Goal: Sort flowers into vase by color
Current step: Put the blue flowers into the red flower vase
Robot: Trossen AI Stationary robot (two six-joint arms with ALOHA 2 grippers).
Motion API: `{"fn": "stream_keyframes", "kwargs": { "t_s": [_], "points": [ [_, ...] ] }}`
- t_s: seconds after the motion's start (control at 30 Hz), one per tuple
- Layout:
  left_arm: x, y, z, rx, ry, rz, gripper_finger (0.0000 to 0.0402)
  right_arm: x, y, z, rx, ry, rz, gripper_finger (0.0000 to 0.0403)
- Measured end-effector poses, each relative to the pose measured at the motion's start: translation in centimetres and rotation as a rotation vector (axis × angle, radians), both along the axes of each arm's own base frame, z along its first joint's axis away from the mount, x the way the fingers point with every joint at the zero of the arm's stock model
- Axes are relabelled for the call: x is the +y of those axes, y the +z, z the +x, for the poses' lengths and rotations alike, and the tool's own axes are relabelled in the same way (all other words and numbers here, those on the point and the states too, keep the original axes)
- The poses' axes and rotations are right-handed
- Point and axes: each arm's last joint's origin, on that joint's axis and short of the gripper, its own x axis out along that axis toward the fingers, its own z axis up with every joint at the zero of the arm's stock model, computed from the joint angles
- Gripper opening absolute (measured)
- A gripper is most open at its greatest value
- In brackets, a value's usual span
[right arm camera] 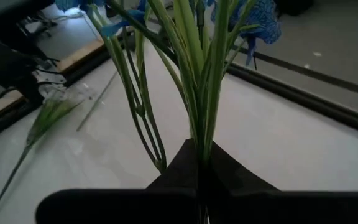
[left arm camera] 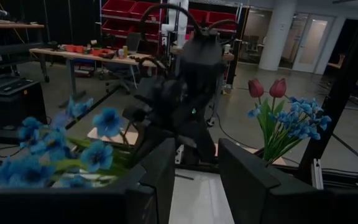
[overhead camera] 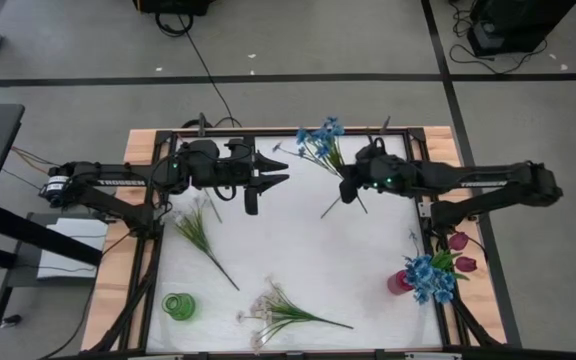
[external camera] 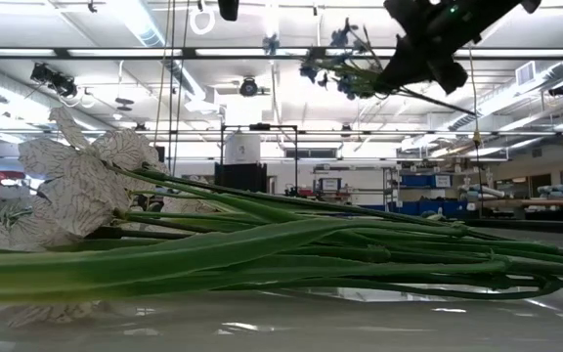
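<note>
Right gripper (overhead camera: 351,188) jaws pinch one blue flower bunch (overhead camera: 320,141). Left gripper (overhead camera: 268,168) jaws spread, empty. Two vases: green (overhead camera: 178,306), red (overhead camera: 399,282).

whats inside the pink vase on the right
The pink vase holds blue flowers and dark red tulips. Their blossoms hide most of the vase, so its mouth and inside cannot be seen.
</note>
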Motion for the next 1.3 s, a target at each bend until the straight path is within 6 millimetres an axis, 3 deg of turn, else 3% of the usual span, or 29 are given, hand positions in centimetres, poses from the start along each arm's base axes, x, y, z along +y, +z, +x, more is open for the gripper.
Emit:
{"fn": "stream_keyframes", "kwargs": {
  "t_s": [0.27, 1.3],
  "points": [
    [0.0, 0.0, 0.0, 0.0, 0.0, 0.0, 0.0126, 0.2, 0.8, -0.7, -0.004, 0.077, -0.044, 0.0012],
    [0.0, 0.0, 0.0, 0.0, 0.0, 0.0, 0.0126, 0.1, 1.3, -0.4, -0.035, 0.202, -0.08, 0.0012]
  ]
}}
